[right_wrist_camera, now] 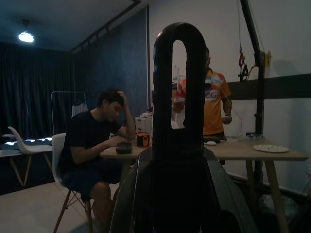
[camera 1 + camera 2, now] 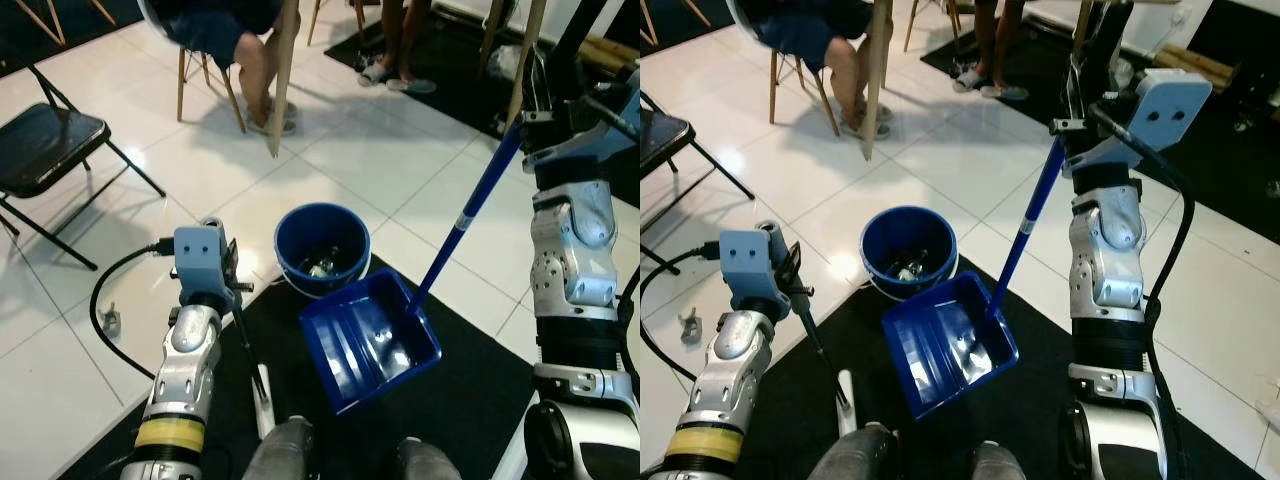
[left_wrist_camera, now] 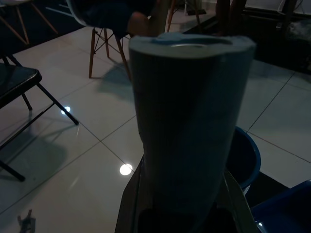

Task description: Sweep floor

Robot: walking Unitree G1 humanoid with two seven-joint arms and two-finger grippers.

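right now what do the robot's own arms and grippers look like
Both arms are silver, jointed metal. The left arm has a yellow band low down, a light blue box at the wrist and a black cable looping off it. The right arm has a matching blue box and black cable.

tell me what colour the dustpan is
Blue, the same as its long handle: the dustpan shows best in the left eye view, tilted beside the blue bucket.

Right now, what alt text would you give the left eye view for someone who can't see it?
A blue dustpan on a long blue handle, held high by the robot's right gripper, tilts over a black mat beside a blue bucket. The left gripper holds a thin black stick. Behind, on white tile, are a folding chair and people's legs.
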